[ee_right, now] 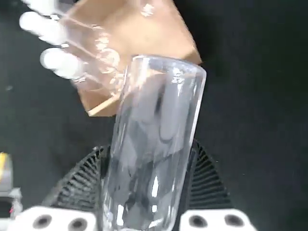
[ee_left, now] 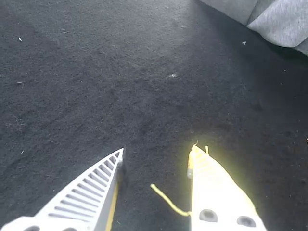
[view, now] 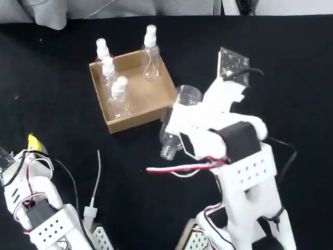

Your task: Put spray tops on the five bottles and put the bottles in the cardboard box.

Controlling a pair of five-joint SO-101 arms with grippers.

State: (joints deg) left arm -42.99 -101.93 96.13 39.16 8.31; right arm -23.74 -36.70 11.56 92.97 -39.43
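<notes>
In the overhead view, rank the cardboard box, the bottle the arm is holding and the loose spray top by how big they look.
1. cardboard box
2. held bottle, partly covered, still clearly smaller than the box
3. loose spray top, long but very thin

The table (view: pixel 52 130) is covered in plain black material; grey fabric (view: pixel 49 13) is seen bunched along its far edge

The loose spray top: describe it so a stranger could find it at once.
Find the cardboard box on the black table. Nearer the arms, beside the left arm, lies the spray top. Unlike the four tops on the boxed bottles, it lies alone, thin tube bare.
</notes>
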